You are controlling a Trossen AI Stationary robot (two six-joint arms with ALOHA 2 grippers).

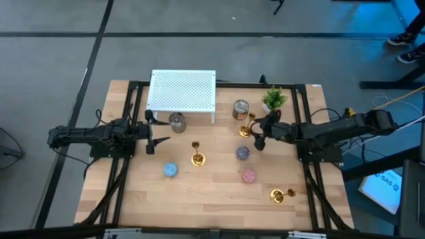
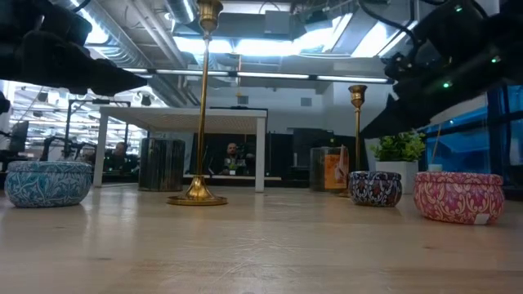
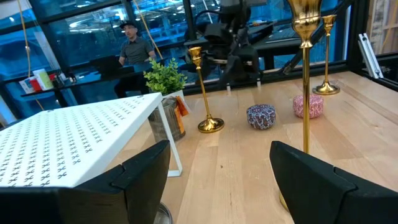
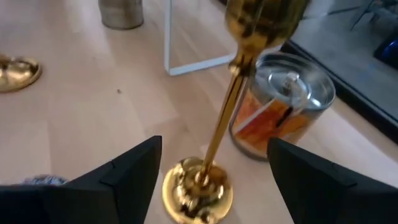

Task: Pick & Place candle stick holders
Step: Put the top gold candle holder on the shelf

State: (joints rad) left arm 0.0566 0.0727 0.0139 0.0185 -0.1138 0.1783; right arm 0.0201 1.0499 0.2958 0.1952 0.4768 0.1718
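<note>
on the wooden table point(image 1: 212, 206) three gold candle stick holders stand upright and well apart. the first candlestick point(image 1: 197, 154) is near the middle of the table, the second candlestick point(image 1: 247, 126) sits toward the back right, just beside an orange-labelled tin with a silver lid point(image 1: 241, 109), and the third candlestick point(image 1: 281, 195) stands alone near the front right corner.

the right gripper point(image 1: 261, 133) hangs just beside the second candlestick, its two dark fingers point(image 4: 311, 186) spread wide with the thin stem point(image 4: 221, 134) rising in the gap between them; neither finger touches the stem, and nothing is held. the round flared base point(image 4: 196, 193) rests flat on the wood.

the left gripper point(image 1: 150, 135) waits at the left side of the table, in front of a white perforated stand point(image 1: 182, 89), jaws parted and empty, close to a grey metal tin point(image 1: 176, 122).

a blue patterned disc point(image 1: 171, 170) lies on the table to the left of the candlesticks, and a dark speckled disc point(image 1: 243, 153) and a pink disc point(image 1: 248, 175) lie between them. a small potted plant point(image 1: 273, 99) stands at the back right. a person point(image 3: 134, 46) sits in the room beyond the table.
</note>
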